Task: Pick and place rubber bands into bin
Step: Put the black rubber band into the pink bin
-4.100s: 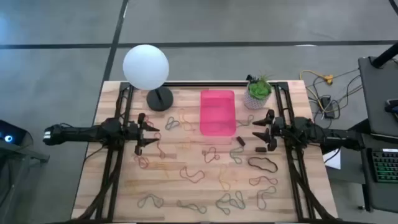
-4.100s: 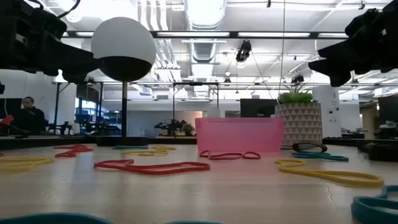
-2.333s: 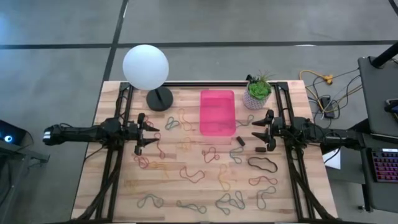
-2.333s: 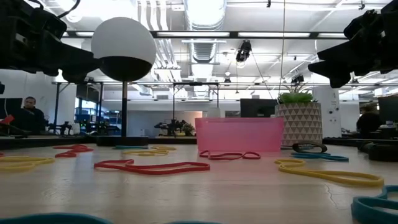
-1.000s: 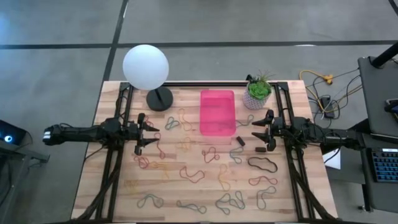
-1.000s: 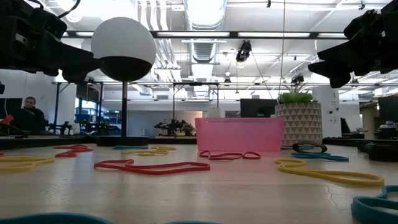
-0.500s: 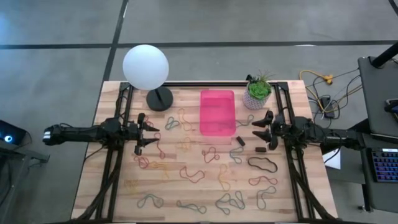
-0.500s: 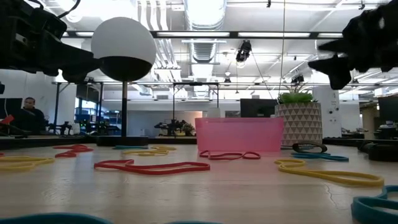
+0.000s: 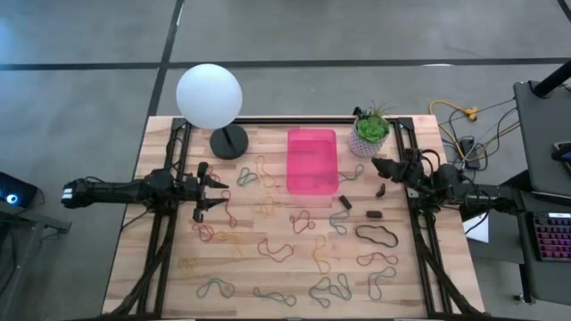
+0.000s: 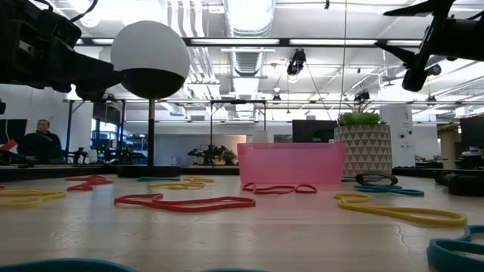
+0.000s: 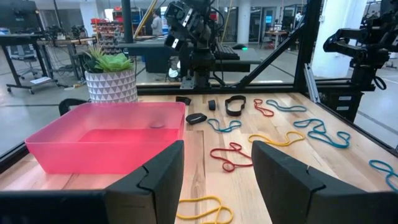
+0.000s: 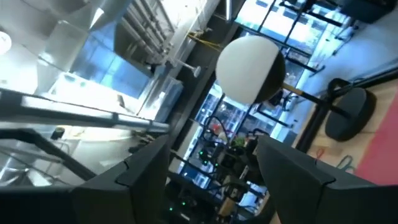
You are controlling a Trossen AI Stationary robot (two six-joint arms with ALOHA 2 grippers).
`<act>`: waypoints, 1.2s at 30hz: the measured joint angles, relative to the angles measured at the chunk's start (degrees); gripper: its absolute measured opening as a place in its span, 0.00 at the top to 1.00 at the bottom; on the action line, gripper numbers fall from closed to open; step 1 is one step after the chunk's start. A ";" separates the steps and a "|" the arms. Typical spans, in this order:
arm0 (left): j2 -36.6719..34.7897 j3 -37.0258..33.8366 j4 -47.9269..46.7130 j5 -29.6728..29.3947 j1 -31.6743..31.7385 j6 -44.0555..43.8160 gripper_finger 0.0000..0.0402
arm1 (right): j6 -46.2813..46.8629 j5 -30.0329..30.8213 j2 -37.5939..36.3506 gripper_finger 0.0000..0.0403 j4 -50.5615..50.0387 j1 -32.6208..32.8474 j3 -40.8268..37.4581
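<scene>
Rubber bands (image 9: 277, 249) are lying scattered across the table (image 9: 161, 276) from its near edge to well past the middle. The left gripper (image 9: 212, 191) is hovering by the left edge with fingers spread, holding nothing. The right gripper (image 9: 379, 176) is hanging open and empty near the right edge. The pink bin (image 9: 312, 160) is sitting toward the far edge.
</scene>
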 joint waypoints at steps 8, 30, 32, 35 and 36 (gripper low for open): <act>-0.02 -0.01 0.00 0.00 0.02 0.01 0.57 | -0.06 3.93 0.31 0.43 1.06 -0.01 0.00; 0.00 0.00 0.00 0.01 0.00 0.01 0.57 | -1.34 1.26 36.26 0.43 -100.03 0.11 48.00; 0.00 -0.01 0.00 0.01 0.01 0.01 0.57 | 3.23 1.35 38.21 0.43 -101.82 0.11 49.71; 0.00 0.00 0.00 0.01 0.02 0.01 0.57 | 8.38 -0.09 40.60 0.43 -104.55 -0.13 49.66; 0.00 0.01 0.02 0.02 0.00 0.01 0.57 | 9.17 -0.70 41.18 0.43 -104.57 -0.13 48.81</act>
